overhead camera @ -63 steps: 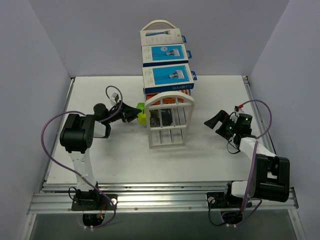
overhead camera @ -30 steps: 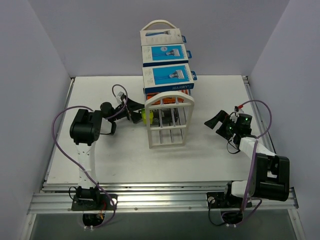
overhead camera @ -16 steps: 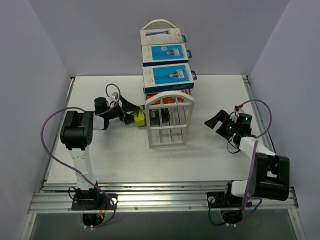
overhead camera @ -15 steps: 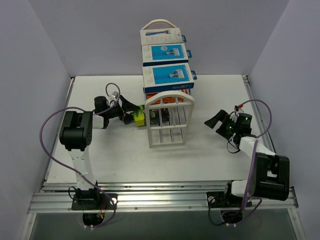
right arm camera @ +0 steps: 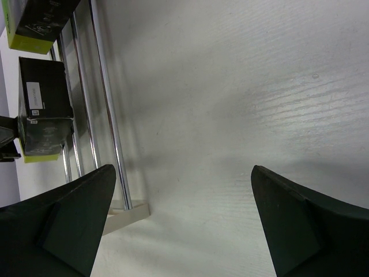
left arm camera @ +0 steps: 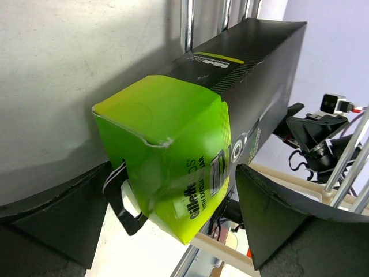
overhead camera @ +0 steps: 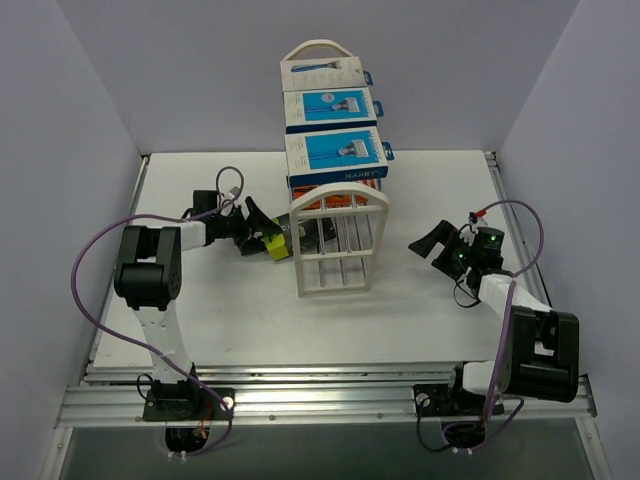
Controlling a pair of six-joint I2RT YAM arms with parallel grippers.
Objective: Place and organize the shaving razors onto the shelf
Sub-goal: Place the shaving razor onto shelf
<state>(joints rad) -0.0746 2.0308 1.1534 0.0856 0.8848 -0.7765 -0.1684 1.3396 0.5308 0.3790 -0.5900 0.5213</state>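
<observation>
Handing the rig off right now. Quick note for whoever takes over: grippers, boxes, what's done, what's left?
Left gripper: open, fingers either side of the lime end of a black-and-lime box; no clamp visible.
Right gripper: open, empty, over the table right of the shelf.
Done: blue-and-white Harry's boxes on the upper tiers, orange boxes below them, a second black-and-lime box low in the shelf.
Left: the first black-and-lime box pokes out of the shelf's left side; probably push it in and square it. I see no razor boxes off the shelf.
</observation>
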